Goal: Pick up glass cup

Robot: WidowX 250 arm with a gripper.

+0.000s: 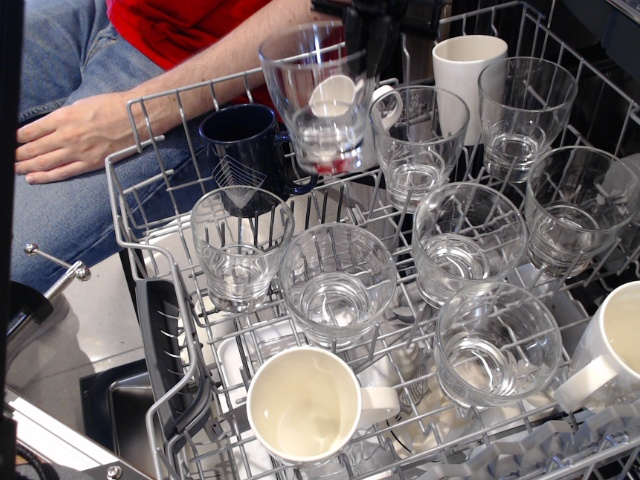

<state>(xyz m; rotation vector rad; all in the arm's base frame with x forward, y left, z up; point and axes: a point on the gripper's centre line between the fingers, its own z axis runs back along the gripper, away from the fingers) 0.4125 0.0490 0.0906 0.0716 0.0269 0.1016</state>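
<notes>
Clear handleless glass cup [322,100] with tapered, flat-panelled lower walls is hanging upright above the back of the white wire dishwasher rack [150,215], base clear of the tines, just right of the dark blue handled mug [243,150]. A small white mug [345,95] is showing through its wall. Black robot gripper [368,25] is sitting at the cup's right rim at the top edge of the view, mostly cropped; the jaws look pinched on the rim wall, one finger inside, one outside, narrow gap, though the tips are hard to see. Judging the lift as basically done.

Handling: rigid, smooth, slippery, fragile; thick base is putting weight low, so a rim pinch is letting it swing. A hold lower on the panelled wall would be steadier, but neighbouring clear tumblers [418,140] are crowding that. Risk: knocking other glasses or slipping out. A person's hand [75,135] is resting left of the rack.
</notes>
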